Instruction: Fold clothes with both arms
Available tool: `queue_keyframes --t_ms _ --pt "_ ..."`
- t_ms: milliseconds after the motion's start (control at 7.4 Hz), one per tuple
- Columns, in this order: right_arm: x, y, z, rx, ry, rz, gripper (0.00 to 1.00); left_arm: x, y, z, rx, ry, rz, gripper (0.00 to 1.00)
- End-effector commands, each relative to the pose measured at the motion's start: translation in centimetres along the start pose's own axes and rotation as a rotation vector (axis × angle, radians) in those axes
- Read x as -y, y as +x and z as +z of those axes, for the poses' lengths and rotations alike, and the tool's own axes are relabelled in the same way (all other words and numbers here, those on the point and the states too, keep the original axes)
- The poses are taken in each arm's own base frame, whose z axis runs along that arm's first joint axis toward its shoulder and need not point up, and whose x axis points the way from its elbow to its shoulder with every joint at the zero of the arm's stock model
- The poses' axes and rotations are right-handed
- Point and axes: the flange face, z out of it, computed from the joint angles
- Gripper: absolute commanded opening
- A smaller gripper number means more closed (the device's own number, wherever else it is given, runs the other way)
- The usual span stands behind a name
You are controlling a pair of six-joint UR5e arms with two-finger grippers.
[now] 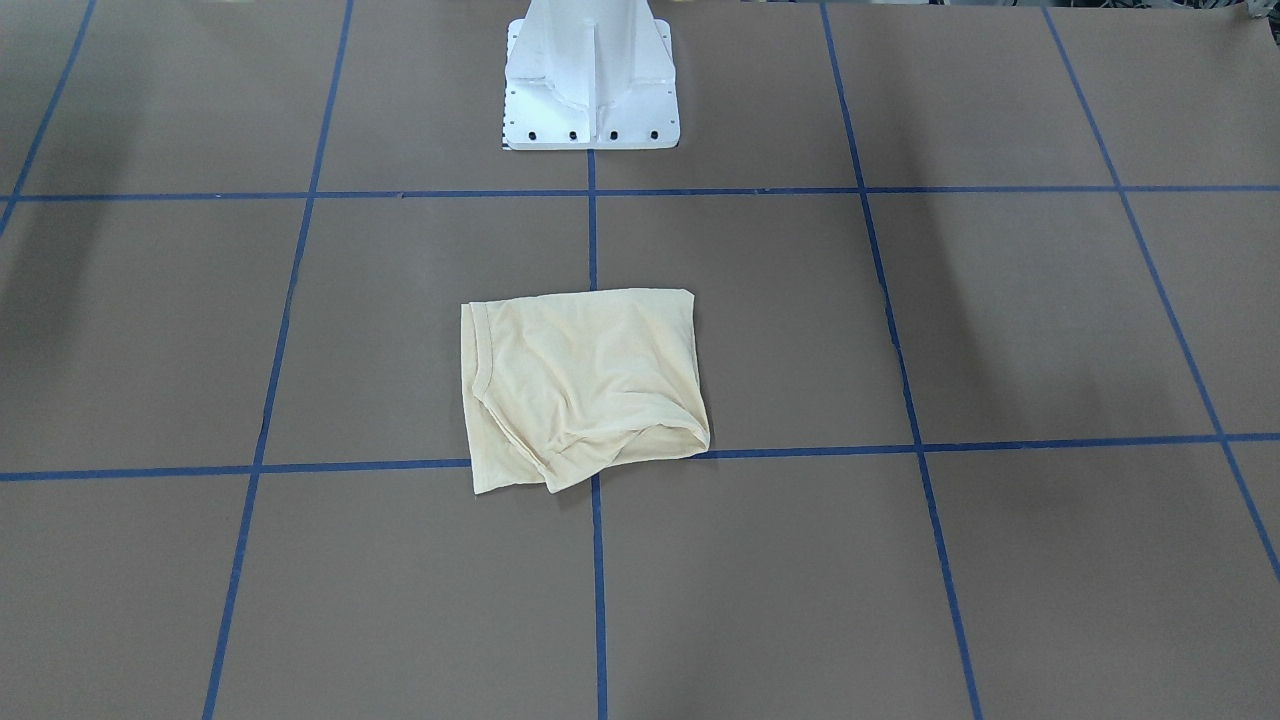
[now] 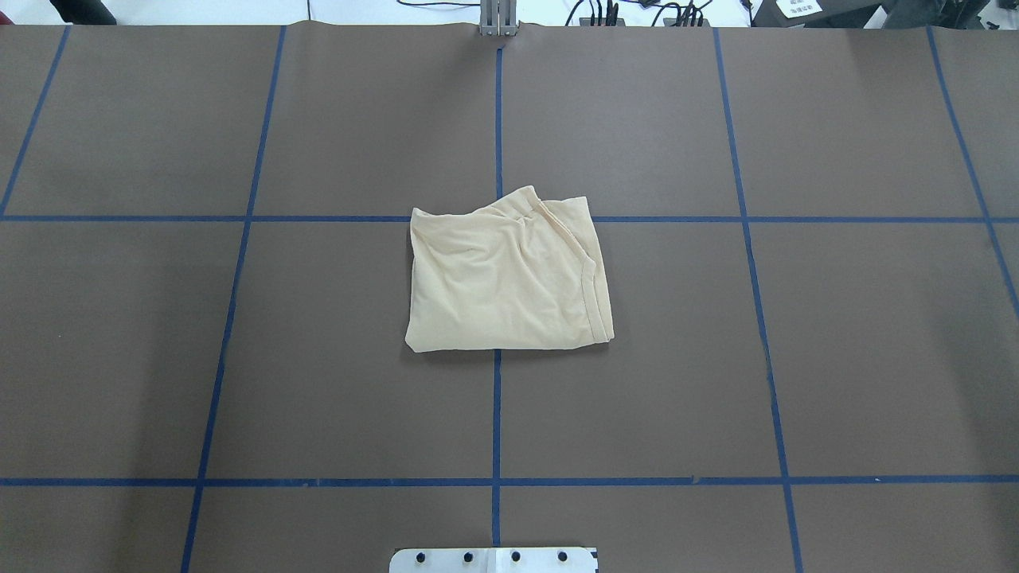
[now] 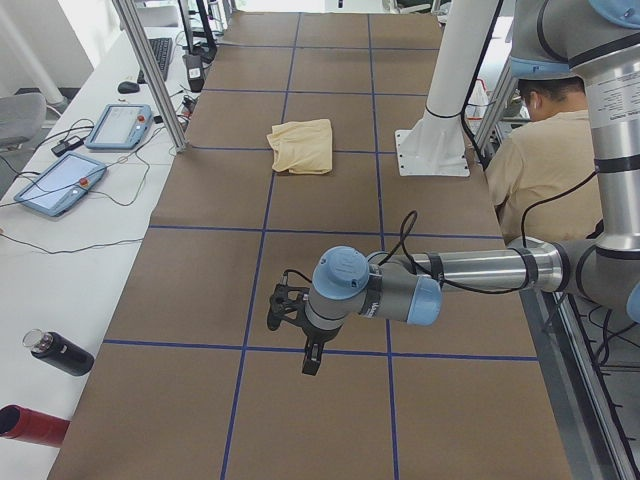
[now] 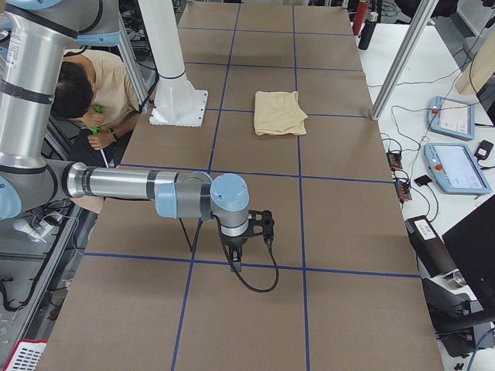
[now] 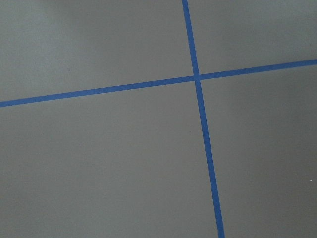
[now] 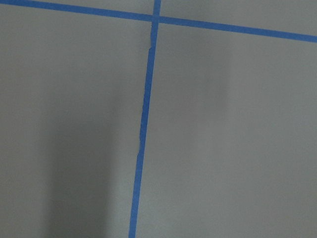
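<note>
Well, the shirt (image 2: 508, 274) lies in the middle of the table (image 2: 239, 358), folded into a rough rectangle across the centre tape line (image 2: 496, 414), with its ribbed neck edge towards the robot's right. Nothing touches it.

The left gripper (image 3: 306, 348) hangs well above bare table, well apart from the cloth. The right gripper (image 4: 240, 255) does the same at the other end. Both show only from the table's ends, so whether either claw is released or clenched cannot be told. The wrist views show only brown surface and blue tape.

By the look of it, the folding is nearly done. The far edge is bunched and one corner pokes out. A tidy finish would call for both claws to pinch that loose edge at its two ends, lift together and lay it flat without dragging the thin layers beneath.

Around the table, the white pedestal (image 1: 590, 90) stands near the shirt but apart from it. A seated person (image 3: 545, 170) is behind the robot. Pendants (image 3: 60, 185) and bottles (image 3: 60, 352) sit on the side bench. Nothing appears to bar either arm's path to the cloth.
</note>
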Motion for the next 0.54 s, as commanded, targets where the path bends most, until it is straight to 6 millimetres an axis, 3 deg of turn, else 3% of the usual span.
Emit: queue_keyframes --t_ms 0,406 --pt "-1.08 0.55 0.83 0.013 -0.018 0.009 1.00 -0.21 0.23 -0.30 0.007 0.005 0.008 1.00" --pt "-1.02 0.18 0.44 0.021 -0.008 0.004 1.00 -0.20 0.43 -0.32 -0.002 0.009 0.013 1.00"
